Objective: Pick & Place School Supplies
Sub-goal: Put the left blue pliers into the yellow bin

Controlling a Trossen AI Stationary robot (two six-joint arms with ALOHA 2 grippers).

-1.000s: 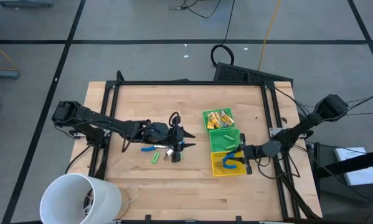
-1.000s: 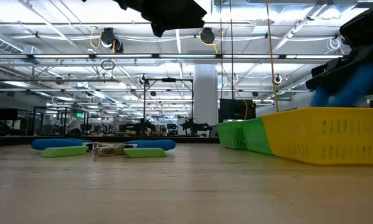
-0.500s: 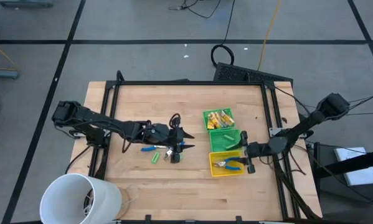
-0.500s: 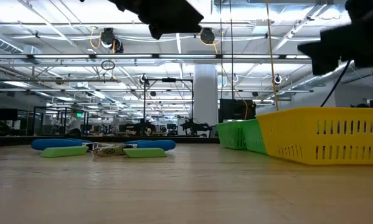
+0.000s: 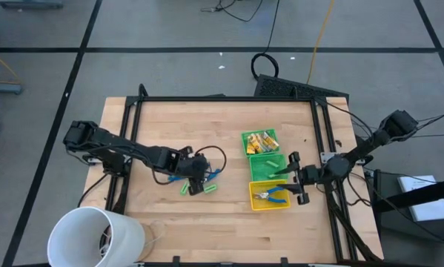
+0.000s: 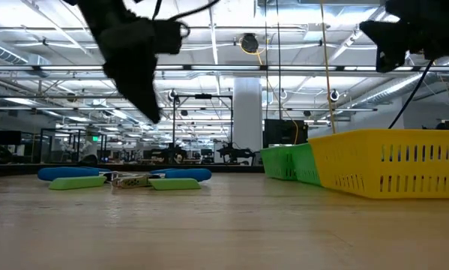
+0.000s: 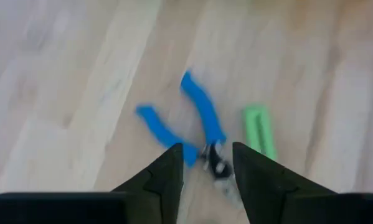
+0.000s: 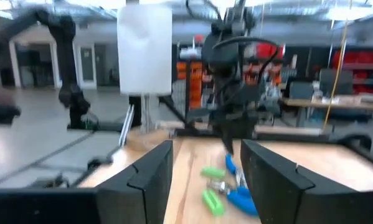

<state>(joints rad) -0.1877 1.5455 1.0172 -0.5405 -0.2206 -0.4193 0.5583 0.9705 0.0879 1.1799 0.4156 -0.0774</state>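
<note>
The left end effector [image 5: 200, 175] is hovering low over the middle of the wooden counter [image 5: 170, 126], pointing down at a small cluster of school supplies. In the left wrist view its two dark fingers [image 7: 167, 174] are standing narrowly apart with nothing between them, and the blue-handled pliers [image 7: 186, 127] are lying just beyond the tips, handles splayed, with a bright-green piece [image 7: 259, 132] beside them on the wood. From above, the pliers' blue handle [image 5: 176, 178] is peeking out beside the end effector, and two green pieces [image 5: 185, 190] are lying just beside it — one on each side of the fingertips. The low view is showing the same cluster resting flat on the counter: blue handles [image 6: 70, 172], green pieces [image 6: 78, 182] and the pliers' metal head [image 6: 131, 179] between them.

The right end effector [image 5: 296, 176] is hanging at the counter's right side, next to the bins, its fingers [image 8: 150, 177] parted and holding nothing. Three small bins are sitting in a row there: a green bin [image 5: 245, 139] containing yellow-tan wrapped blocks [image 5: 262, 140], a second green bin [image 5: 254, 172] with a green piece [image 5: 267, 162] in it, and a yellow bin [image 5: 256, 202] where another pair of blue-handled pliers [image 5: 275, 196] is lying. A large white cup [image 5: 95, 236] is standing at the near left corner of the counter.
</note>
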